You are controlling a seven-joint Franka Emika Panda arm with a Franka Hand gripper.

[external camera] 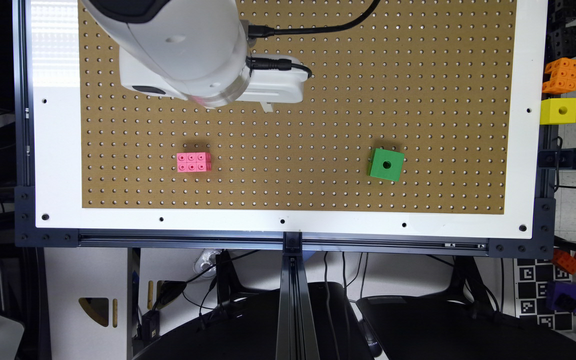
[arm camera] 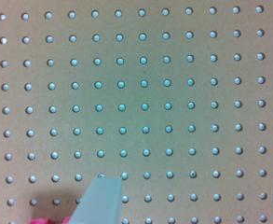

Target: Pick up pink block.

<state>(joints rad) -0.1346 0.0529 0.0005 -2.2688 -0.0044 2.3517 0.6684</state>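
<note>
The pink block (external camera: 194,162) lies flat on the brown pegboard (external camera: 318,125), its holed face up, toward the exterior view's left. My gripper (external camera: 267,105) hangs above the board, farther back than the block and off toward the exterior view's right, not touching it. In the wrist view the gripper (arm camera: 189,200) is open. One pale finger (arm camera: 101,200) is well apart from the other, which shows at the frame's edge, and only bare pegboard lies between them. A sliver of the pink block (arm camera: 50,219) shows beside that finger.
A green cube (external camera: 386,164) with one hole sits on the board toward the exterior view's right. Off the board at the right edge stand an orange holed block (external camera: 562,75) and a yellow cube (external camera: 559,110). A white border (external camera: 288,222) frames the pegboard.
</note>
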